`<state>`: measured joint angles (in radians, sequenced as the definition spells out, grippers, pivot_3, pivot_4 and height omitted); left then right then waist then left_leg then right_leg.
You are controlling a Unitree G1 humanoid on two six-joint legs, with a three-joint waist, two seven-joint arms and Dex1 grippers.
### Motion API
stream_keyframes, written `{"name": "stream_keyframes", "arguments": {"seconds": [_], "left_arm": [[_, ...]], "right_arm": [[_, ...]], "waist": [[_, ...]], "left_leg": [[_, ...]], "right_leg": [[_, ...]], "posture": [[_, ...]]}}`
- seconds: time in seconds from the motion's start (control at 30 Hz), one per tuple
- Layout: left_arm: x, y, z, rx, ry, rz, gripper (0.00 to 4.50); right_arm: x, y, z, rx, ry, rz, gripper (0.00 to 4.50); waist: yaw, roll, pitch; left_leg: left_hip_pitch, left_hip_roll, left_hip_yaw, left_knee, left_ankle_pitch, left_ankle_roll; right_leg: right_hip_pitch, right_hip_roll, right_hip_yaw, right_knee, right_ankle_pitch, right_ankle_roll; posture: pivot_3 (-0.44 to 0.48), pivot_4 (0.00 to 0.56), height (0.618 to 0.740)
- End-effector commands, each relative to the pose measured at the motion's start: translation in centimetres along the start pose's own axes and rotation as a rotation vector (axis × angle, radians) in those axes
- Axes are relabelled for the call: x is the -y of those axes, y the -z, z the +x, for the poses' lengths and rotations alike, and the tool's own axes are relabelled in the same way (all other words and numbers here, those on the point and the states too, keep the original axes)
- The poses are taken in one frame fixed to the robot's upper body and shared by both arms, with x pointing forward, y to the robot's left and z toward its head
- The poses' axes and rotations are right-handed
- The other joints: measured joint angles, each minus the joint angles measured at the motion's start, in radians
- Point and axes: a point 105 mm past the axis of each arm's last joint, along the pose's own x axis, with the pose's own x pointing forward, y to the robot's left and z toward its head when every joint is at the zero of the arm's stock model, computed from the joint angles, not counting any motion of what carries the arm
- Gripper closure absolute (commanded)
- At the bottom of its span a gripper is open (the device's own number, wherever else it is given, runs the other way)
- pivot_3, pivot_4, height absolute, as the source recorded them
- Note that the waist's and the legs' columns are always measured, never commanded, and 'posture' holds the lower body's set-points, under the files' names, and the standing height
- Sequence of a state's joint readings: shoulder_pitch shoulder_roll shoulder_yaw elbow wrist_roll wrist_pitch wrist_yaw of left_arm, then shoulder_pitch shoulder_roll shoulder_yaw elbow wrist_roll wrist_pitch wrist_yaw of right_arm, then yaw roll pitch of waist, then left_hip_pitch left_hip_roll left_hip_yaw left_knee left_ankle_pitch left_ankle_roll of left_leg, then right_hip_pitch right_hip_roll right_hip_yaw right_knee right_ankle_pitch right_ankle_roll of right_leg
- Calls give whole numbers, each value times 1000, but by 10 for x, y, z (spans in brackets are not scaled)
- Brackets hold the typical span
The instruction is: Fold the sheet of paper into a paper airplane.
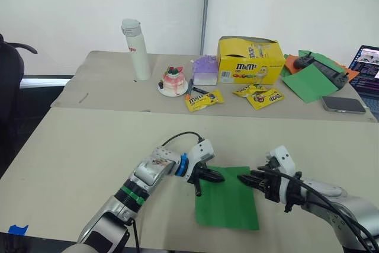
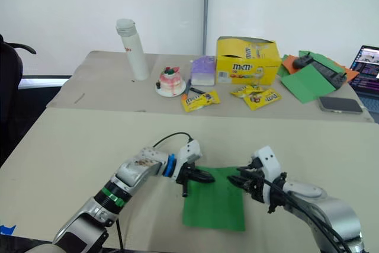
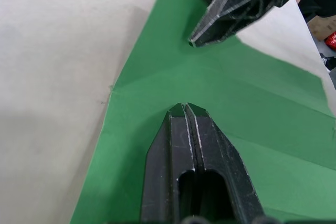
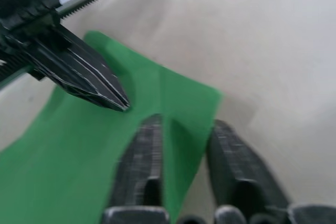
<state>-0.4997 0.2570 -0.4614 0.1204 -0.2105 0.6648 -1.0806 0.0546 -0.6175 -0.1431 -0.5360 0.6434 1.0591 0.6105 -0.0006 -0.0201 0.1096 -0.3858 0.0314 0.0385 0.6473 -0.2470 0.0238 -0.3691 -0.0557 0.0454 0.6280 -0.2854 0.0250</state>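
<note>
The sheet of paper [image 1: 228, 201] lies flat on the near desk [image 1: 89, 152], creases faint. Over its far edge the left hand [image 1: 214, 177] has its fingers pressed together, tip low on the paper. The right hand [image 1: 247, 179] faces it, fingers spread astride the sheet's corner; whether they touch is unclear.

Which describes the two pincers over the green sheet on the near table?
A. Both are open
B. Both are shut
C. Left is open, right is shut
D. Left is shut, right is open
D: in its wrist view the left pincer has its fingers pressed together above the sheet of paper, while the right pincer shows a clear gap between its fingers at the sheet's edge.
</note>
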Motion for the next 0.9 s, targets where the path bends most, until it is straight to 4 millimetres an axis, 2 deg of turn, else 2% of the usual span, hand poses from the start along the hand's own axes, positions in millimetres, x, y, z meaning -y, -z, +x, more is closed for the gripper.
{"name": "stream_keyframes", "arguments": {"seconds": [0.03,0.1,0.33,0.53,0.73,0.8,0.9], "left_arm": [[-8,-10,-17,69,-62,31,4500],[-10,-22,-30,149,-89,51,4500],[-22,-38,-69,277,-247,108,4500],[-25,-52,-83,351,-337,136,4500],[-27,-75,-81,413,-389,143,4500],[-22,-84,-72,440,-368,133,4500],[-14,-81,-60,403,-329,117,4500]], "right_arm": [[-3,-14,3,17,-43,-46,4467],[-3,-26,7,34,-57,-78,4467],[14,-64,23,64,-49,-220,4467],[22,-75,38,73,-54,-269,4467],[29,-76,49,68,-14,-252,4467],[30,-74,51,60,-6,-241,4467],[29,-73,53,55,2,-234,4467]], "waist": [[-4,1,0],[-10,3,1],[-10,4,0],[1,4,0],[5,4,0],[5,5,0],[5,5,0]], "left_leg": [[0,0,0,0,0,0],[0,0,0,0,0,0],[-1,0,0,-1,0,0],[-1,0,0,-1,0,0],[-1,0,0,-1,0,0],[-1,0,0,-1,0,0],[-2,0,0,-1,0,0]], "right_leg": [[0,0,0,0,0,0],[-1,0,0,0,0,0],[-2,0,0,0,0,0],[-2,0,0,-1,0,0],[-2,-1,0,0,0,0],[-2,-1,0,0,0,0],[-2,-1,0,0,0,0]], "posture": [[0,150,740],[0,150,740],[0,150,740],[0,150,740],[0,150,740],[0,150,740],[0,150,740]]}}
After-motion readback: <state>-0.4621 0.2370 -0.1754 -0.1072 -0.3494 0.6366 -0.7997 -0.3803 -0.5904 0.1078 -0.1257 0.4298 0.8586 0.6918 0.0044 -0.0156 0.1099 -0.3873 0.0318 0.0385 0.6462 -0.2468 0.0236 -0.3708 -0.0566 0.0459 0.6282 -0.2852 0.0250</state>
